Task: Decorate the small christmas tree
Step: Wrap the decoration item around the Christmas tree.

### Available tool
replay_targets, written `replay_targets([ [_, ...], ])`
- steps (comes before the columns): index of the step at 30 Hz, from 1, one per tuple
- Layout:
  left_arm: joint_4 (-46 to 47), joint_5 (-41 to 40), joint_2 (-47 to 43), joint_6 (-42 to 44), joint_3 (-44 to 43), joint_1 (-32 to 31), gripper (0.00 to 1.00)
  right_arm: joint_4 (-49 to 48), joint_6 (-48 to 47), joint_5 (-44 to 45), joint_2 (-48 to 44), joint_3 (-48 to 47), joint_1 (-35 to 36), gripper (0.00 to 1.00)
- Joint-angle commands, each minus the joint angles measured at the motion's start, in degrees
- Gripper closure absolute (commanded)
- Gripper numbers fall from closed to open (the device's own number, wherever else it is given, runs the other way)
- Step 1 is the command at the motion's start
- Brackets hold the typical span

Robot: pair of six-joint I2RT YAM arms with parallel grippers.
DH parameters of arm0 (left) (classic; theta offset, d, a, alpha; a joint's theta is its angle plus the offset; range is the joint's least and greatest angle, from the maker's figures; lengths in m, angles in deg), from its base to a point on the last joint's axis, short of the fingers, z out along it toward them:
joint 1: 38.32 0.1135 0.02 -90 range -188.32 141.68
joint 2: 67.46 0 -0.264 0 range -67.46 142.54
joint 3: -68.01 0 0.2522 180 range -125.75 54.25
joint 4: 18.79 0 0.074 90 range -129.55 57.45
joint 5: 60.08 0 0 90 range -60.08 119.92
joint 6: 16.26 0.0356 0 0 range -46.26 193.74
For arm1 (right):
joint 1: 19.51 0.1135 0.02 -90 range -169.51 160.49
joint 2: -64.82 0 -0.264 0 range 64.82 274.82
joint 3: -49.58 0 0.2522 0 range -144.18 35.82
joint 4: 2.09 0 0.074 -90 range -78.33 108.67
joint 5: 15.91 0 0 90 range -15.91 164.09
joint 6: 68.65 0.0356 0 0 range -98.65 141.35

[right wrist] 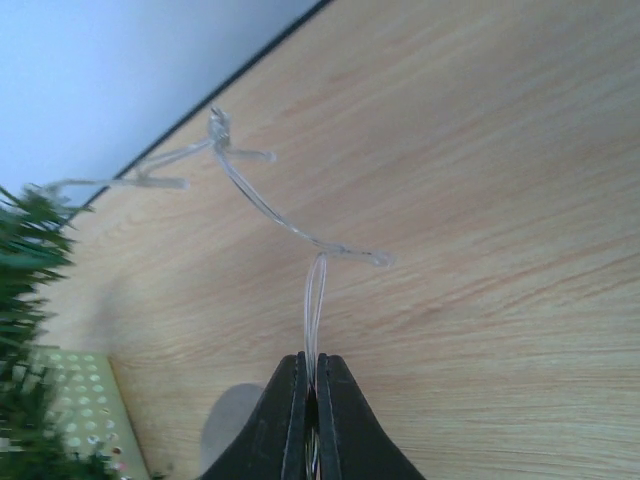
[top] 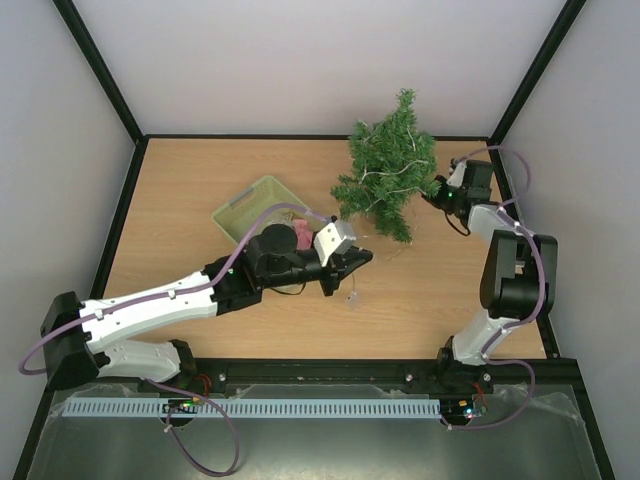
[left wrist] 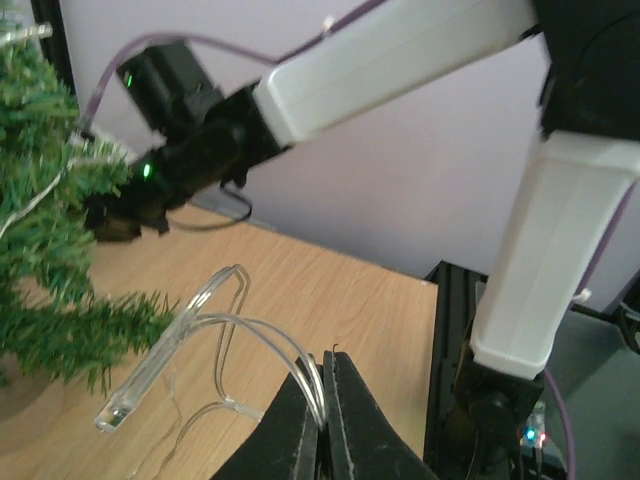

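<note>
Two arms are at work over the wooden worktop (top: 190, 180), each gripping the same clear light string (left wrist: 205, 318). The left arm (top: 160, 300) stretches low and diagonally from its base at the near left corner towards the middle of the worktop, its wrist passing in front of the pale green basket (top: 245, 205). The left jaws are fully closed on a loop of the clear wire, which curls up and away from the tips, one small bulb hanging free above the wood. The right arm (top: 515, 265) rises from its base on the near right, folds sharply at the elbow and reaches back and leftwards. The right jaws are pressed together on a doubled strand of the string, which runs on in a wavy line above the worktop. The small christmas tree (top: 390, 165) stands at the far right of the worktop, just beside the right wrist, with pale wire draped across its dark green branches.
</note>
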Motion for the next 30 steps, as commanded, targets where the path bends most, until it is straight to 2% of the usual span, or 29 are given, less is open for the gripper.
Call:
replay_targets([
  [1,-0.27,-2.23,-1.3,-0.06,2.74,0.11,0.98,4.36,1.82,-1.57,-4.01,-3.31,-0.85,0.98],
  [9,0.42,-1.97,-1.7,-1.08,3.64,0.92,0.97,-3.67,6.2,-7.85,-6.88,4.54,-1.5,0.94],
  [18,0.7,2.55,-0.29,-1.76,-0.89,1.08,0.98,-6.94,12.55,-11.44,-8.63,4.0,-4.23,0.97],
  [20,0.69,2.74,0.25,-1.63,-1.57,1.12,0.97,-6.43,13.49,-8.49,-10.66,5.57,-4.25,0.96],
  [23,-0.6,3.11,1.25,-1.44,-3.77,1.21,0.97,-0.4,14.79,-0.01,-13.63,8.44,-4.25,0.83],
  [27,-0.57,3.79,2.61,-1.02,-6.9,1.34,0.98,0.62,25.28,9.43,-20.39,17.24,-4.25,0.75],
  [30,-0.69,4.38,3.79,-0.63,-8.91,1.32,0.98,1.82,33.49,11.55,-25.26,21.53,-4.09,0.73],
])
